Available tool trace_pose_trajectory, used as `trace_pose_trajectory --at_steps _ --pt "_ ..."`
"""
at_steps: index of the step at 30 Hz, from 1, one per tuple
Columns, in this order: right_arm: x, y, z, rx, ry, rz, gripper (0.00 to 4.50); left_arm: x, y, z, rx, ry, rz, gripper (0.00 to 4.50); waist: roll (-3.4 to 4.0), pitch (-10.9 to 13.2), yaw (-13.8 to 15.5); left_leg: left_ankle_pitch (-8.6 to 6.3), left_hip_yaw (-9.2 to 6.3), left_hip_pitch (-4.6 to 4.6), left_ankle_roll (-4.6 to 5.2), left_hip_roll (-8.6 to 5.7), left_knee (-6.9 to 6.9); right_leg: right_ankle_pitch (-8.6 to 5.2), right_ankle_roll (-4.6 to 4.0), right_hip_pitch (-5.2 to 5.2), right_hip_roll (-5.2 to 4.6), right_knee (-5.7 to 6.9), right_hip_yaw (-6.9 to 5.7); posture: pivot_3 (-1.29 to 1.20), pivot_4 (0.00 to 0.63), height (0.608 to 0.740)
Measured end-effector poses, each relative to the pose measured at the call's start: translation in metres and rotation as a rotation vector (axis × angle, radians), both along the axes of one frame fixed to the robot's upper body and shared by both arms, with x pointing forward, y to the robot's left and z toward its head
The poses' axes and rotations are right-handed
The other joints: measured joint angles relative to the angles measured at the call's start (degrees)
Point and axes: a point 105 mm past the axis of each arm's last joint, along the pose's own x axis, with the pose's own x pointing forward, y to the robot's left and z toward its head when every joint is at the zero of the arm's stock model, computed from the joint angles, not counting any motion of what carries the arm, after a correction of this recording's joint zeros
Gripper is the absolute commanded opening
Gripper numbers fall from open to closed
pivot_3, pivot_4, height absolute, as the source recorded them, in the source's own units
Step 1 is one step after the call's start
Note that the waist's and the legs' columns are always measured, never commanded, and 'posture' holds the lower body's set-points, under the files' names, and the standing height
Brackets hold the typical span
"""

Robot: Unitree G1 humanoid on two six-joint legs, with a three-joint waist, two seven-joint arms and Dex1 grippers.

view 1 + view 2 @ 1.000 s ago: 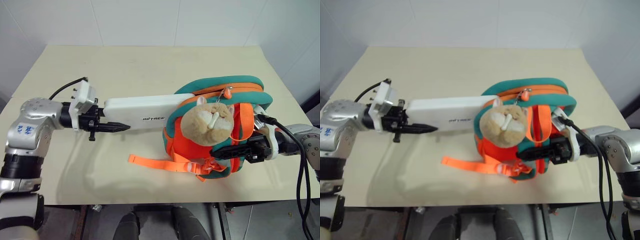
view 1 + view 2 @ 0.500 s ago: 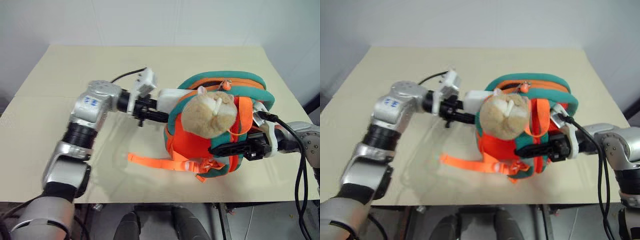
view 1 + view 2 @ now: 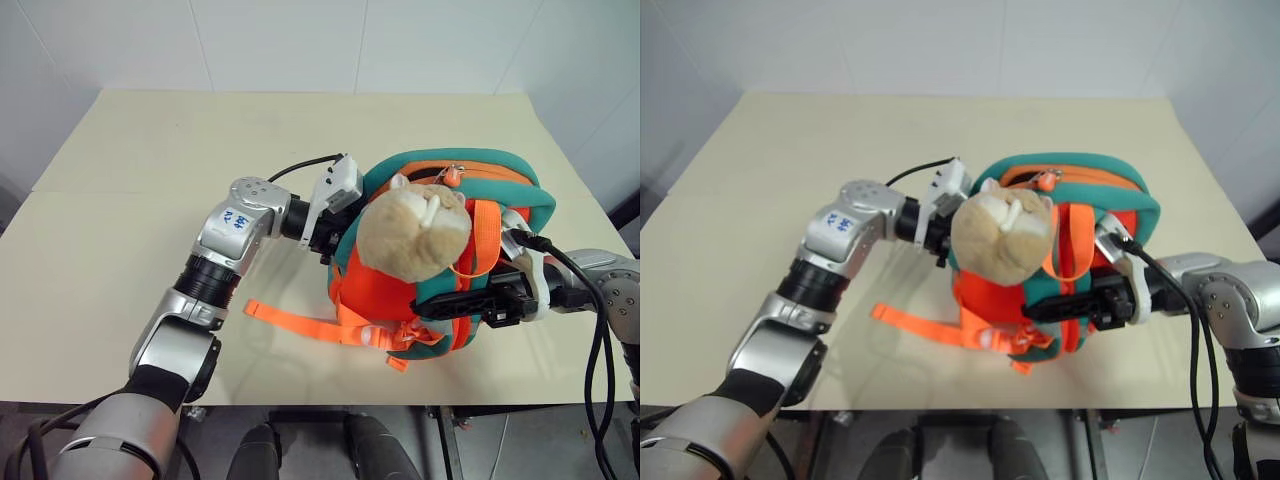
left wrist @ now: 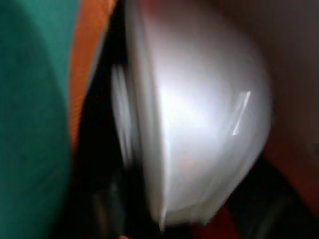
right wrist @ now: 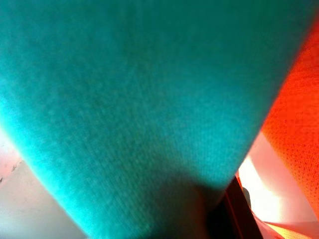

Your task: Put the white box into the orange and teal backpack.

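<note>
The white box point(image 4: 199, 134), a smooth rounded plastic case, sits inside the mouth of the backpack: the left wrist view looks straight at its rounded end, with teal and orange fabric beside it and dark hollow around it. From the head views the box is hidden within the bag.

On the left, the left gripper point(image 3: 328, 243) reaches across the cream rectangular tabletop point(image 3: 150, 160) and is pushed against the opening at the bag's left edge; its fingers are hidden by the teal rim, so I cannot tell whether they are apart or together.

In the middle stands the orange and teal backpack point(image 3: 385, 295), a small fabric bag with orange body and teal trim, resting on the table. A tan plush animal toy point(image 3: 412, 233) hangs over its front, and a flat orange webbing strap point(image 3: 290, 318) trails from its lower edge across the table toward the left.

On the right, the right gripper point(image 3: 450, 302) lies against the bag's lower right side, its black fingers together and pinching the teal trim; the right wrist view shows teal fabric close against the camera, with orange mesh beside it.
</note>
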Motion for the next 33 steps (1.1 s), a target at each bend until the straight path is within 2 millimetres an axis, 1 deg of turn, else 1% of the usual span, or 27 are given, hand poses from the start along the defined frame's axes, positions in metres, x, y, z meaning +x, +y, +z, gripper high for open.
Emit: trace_pose_trajectory --at_steps 1,2,4,6,10,13,14,16,19,21,24,29,33 --pt "0.000 0.000 0.000 0.000 0.000 -0.001 0.00 0.000 0.004 0.002 -0.007 -0.006 0.006 3.59 0.00 0.00 -0.03 0.00 0.00 0.00 0.00 0.00 0.01 0.00 0.00 0.00 0.00 0.03 0.00 0.00 0.150 0.740" --pt "0.000 0.000 -0.001 -0.001 0.000 -0.003 0.00 0.000 0.013 0.005 -0.022 -0.020 0.023 3.94 0.00 0.00 -0.19 0.00 0.01 0.03 0.00 0.01 0.01 0.00 -0.01 -0.01 0.01 0.06 0.02 0.00 0.150 0.740" --pt "0.001 0.000 -0.001 -0.001 0.000 -0.007 0.00 0.003 0.028 0.013 -0.048 -0.035 0.059 4.44 0.00 0.00 -0.29 0.01 0.01 0.06 0.01 0.02 0.01 -0.02 -0.04 0.00 0.01 0.13 0.01 0.00 0.150 0.740" --pt "0.001 0.001 -0.002 0.002 0.000 -0.008 0.00 0.001 0.046 0.024 -0.079 -0.059 0.080 4.44 0.00 0.00 -0.26 0.02 0.01 0.09 0.01 0.01 0.01 -0.03 -0.05 0.00 0.01 0.18 0.01 0.00 0.150 0.740" --pt "0.002 0.001 -0.003 0.008 0.001 -0.011 0.00 -0.007 0.079 0.037 -0.126 -0.087 0.089 4.44 0.01 0.00 -0.16 0.02 0.01 0.09 0.01 0.01 0.03 -0.04 -0.07 0.01 0.00 0.19 0.00 0.00 0.150 0.740" --pt "0.003 0.001 -0.003 0.014 -0.003 -0.013 0.00 -0.017 0.093 0.043 -0.168 -0.103 0.077 4.44 0.01 0.00 -0.09 0.02 0.01 0.08 0.01 0.02 0.03 -0.04 -0.07 0.01 -0.01 0.18 0.00 0.00 0.150 0.740" --pt "0.004 0.001 -0.004 0.016 -0.002 -0.016 0.00 -0.021 0.093 0.046 -0.185 -0.105 0.065 4.44 0.00 0.00 -0.07 0.02 0.01 0.07 0.01 0.02 0.03 -0.04 -0.07 0.01 -0.01 0.18 -0.01 0.00 0.150 0.740" --pt "0.005 0.001 -0.004 0.019 -0.002 -0.017 0.00 -0.034 0.089 0.054 -0.233 -0.107 0.000 4.44 0.00 0.00 -0.01 0.02 0.01 0.07 0.01 0.02 0.04 -0.04 -0.07 0.01 -0.01 0.19 -0.01 0.00 0.150 0.740" --pt "0.005 0.001 -0.005 0.022 -0.001 -0.018 0.00 -0.061 0.078 0.065 -0.298 -0.107 -0.127 4.44 0.00 0.00 0.01 0.02 0.00 0.08 0.01 0.03 0.04 -0.04 -0.07 0.02 -0.01 0.18 -0.01 0.00 0.150 0.740" --pt "0.006 0.002 -0.005 0.026 0.002 -0.017 0.00 -0.070 0.071 0.068 -0.304 -0.123 -0.160 4.44 0.00 0.00 -0.02 0.02 0.00 0.09 0.01 0.03 0.06 -0.04 -0.07 0.04 0.00 0.20 -0.01 0.00 0.150 0.740" --pt "0.007 0.002 -0.006 0.027 0.008 -0.021 0.00 -0.071 0.061 0.068 -0.327 -0.120 -0.168 4.44 0.00 0.00 -0.20 0.02 0.01 0.15 0.02 0.02 0.12 -0.04 -0.07 0.08 0.02 0.24 -0.01 0.00 0.150 0.740" --pt "0.009 0.004 -0.006 0.024 -0.004 -0.022 0.00 -0.074 0.038 0.060 -0.322 -0.105 -0.212 4.44 0.00 0.00 -0.21 0.03 0.01 0.14 0.02 0.02 0.16 -0.03 -0.05 0.10 0.03 0.23 0.00 0.00 0.150 0.740" --pt "0.010 0.004 -0.007 0.025 -0.011 -0.025 0.00 -0.074 0.024 0.055 -0.313 -0.102 -0.237 4.44 0.00 0.00 -0.15 0.03 0.01 0.14 0.02 0.02 0.14 -0.03 -0.06 0.10 0.04 0.21 0.00 0.00 0.150 0.740"
